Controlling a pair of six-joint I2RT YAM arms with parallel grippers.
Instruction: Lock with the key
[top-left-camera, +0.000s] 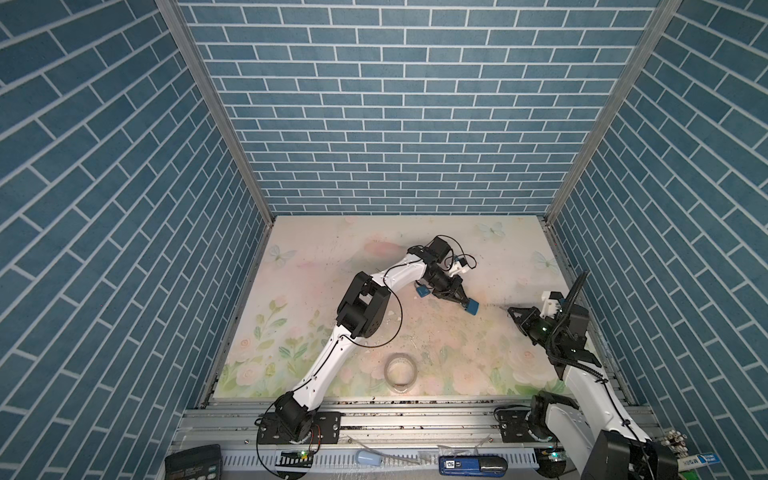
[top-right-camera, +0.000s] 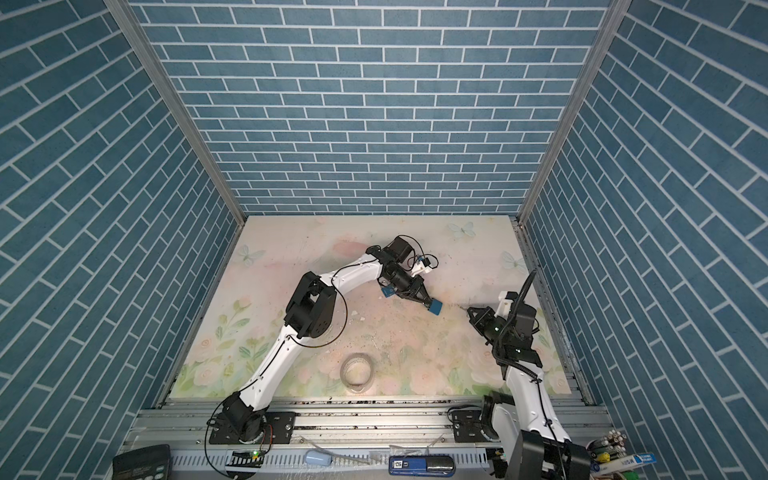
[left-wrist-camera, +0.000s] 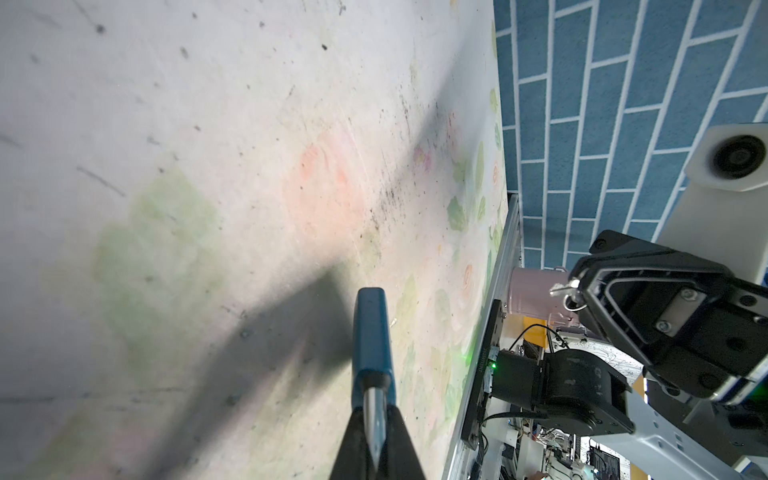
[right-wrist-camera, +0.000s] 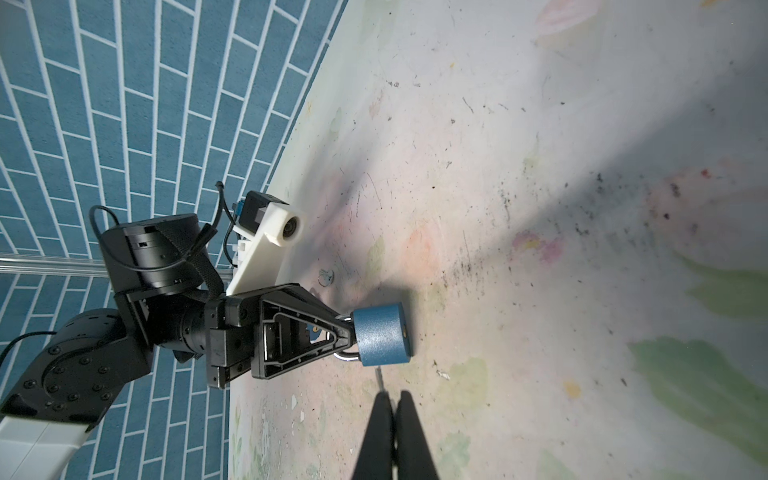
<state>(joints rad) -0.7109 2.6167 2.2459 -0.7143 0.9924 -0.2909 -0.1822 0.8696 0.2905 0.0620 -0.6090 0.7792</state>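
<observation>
Padlock (right-wrist-camera: 382, 334) sits low over the worktop (right-wrist-camera: 540, 124), mid-right. The left claw (right-wrist-camera: 347, 336) is clamped shut on its shackle (right-wrist-camera: 348, 358). The right claw (right-wrist-camera: 394, 399), also pinched tight, holds the key (right-wrist-camera: 379, 374), blade beside the lock body and not in. This looks like the alignment step. Next, the tip needs lining up squarely with the keyhole (right-wrist-camera: 405, 332), then a push and a turn.

Holds a blue padlock (left-wrist-camera: 371, 328) by its silver shackle (left-wrist-camera: 373, 409) in the left gripper (left-wrist-camera: 375, 432), pinched tight, with the body pointing out at twelve o'clock over a flowered table (left-wrist-camera: 208, 166). Finds the right gripper (left-wrist-camera: 582, 286) at two o'clock, well apart, nipped closed on a small silver key (left-wrist-camera: 561, 289) with a ring. Shows a pink cup (left-wrist-camera: 530, 295) just behind that, past the table edge, and a blue brick wall (left-wrist-camera: 623, 124) at one o'clock.
</observation>
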